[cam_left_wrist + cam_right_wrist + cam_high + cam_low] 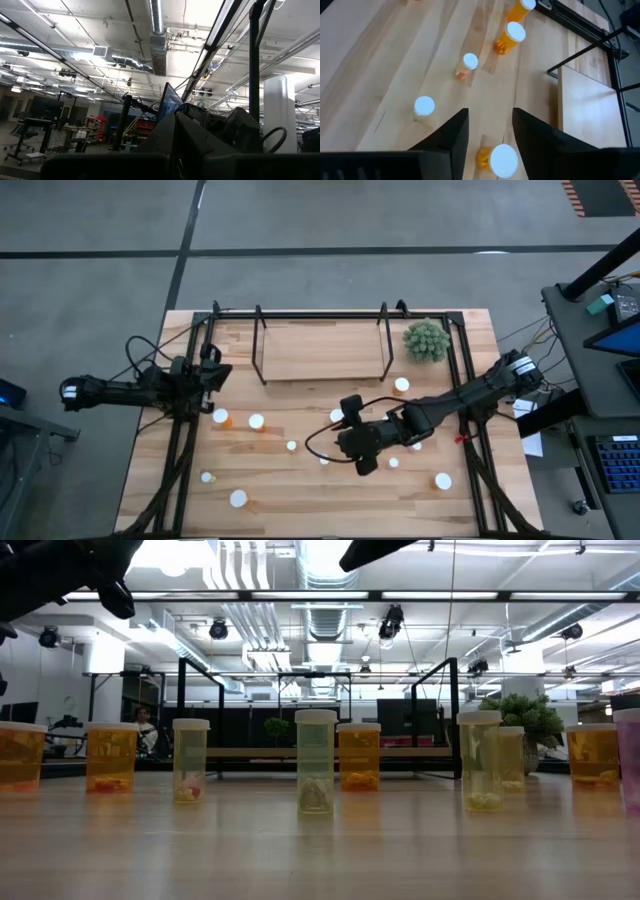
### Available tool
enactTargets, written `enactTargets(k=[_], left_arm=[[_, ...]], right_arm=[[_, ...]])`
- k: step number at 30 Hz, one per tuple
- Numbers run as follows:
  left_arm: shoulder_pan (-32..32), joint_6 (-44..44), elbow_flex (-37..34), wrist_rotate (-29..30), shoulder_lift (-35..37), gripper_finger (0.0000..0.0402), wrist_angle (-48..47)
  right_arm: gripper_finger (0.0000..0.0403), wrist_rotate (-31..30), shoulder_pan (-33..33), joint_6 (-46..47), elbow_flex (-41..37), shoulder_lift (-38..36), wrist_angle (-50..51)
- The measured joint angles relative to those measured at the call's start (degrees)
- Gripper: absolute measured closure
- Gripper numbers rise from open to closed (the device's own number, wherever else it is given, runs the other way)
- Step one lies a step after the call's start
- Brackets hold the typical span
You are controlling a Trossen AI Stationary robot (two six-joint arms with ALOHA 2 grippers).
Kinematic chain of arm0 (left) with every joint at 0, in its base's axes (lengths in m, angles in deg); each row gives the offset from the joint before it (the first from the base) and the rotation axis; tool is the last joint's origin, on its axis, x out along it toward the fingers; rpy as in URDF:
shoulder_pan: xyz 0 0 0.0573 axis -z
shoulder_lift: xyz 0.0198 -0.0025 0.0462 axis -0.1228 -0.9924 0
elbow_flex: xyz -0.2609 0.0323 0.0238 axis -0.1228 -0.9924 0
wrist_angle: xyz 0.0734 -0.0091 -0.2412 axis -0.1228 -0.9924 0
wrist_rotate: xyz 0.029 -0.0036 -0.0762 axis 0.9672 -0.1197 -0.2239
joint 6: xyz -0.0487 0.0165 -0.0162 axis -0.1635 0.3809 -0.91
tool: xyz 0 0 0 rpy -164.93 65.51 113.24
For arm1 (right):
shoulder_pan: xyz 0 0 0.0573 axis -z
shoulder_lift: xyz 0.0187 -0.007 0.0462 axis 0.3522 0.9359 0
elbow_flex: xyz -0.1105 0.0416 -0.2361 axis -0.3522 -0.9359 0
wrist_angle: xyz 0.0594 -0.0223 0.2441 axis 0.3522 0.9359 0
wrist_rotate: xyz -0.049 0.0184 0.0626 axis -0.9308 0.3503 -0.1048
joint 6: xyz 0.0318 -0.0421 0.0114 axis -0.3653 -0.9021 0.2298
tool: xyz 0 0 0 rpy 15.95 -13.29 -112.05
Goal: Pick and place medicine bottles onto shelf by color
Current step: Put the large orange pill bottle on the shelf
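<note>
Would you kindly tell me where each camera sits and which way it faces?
High: overhead, straight down on the wooden tabletop; both dark arms show.
Low: table height, level past white-capped pill bottles; arms overhead.
Left wrist: tilted up at ceiling; own housing shows.
Right wrist: down on the tabletop; right gripper fingers apart over an orange bottle.
Shared: high and right wrist both show the light-wood shelf.

We hold our right gripper (490, 132) well above mid-table, fingers parted, arm stretched inward; our left gripper (212, 370) waits closed at the table's left edge.
</note>
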Motion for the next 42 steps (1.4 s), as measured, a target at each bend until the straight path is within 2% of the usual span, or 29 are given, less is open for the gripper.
enactTargets(k=[6, 15, 24, 32, 34, 37, 39, 42], left_arm=[[0.0, 0.0, 0.0, 0.0, 0.01, 0.0402, 0.06], [0.0, 0.39, 0.0, 0.03, -0.1, 0.0402, -0.03], [0.0, 0.31, 0.0, 0.57, -0.12, 0.0402, -0.07], [0.0, 0.24, 0.0, 0.64, -0.17, 0.0402, -0.07], [0.0, 0.24, 0.0, 0.64, -0.17, 0.0402, -0.07], [0.0, 0.2, 0.0, 0.66, -0.21, 0.0402, -0.07], [0.0, 0.2, 0.0, 0.71, -0.21, 0.0402, -0.05], [0.0, 0.2, 0.0, 0.78, -0.27, 0.0402, -0.08]], right_arm=[[0.0266, 0.02, 0.36, -4.62, 0.0, -1.51, 0.78], [0.0279, 0.28, 0.88, -1.83, -3.48, -4.76, -0.84], [0.0249, 0.24, 1.49, 3.31, -3.96, -4.92, -1.97], [0.0241, 0.16, 1.66, 8.76, -3.96, -4.97, -2.05], [0.0232, -2.44, 1.7, 10.11, -3.96, -4.94, -2.73], [0.0225, -2.13, 1.83, 7.9, -3.96, -4.94, -2.38], [0.0231, -1.05, 1.64, 6.73, -3.96, -4.92, -2.43], [0.0263, -0.82, 1.5, 5.92, -3.69, -4.9, -2.49]])
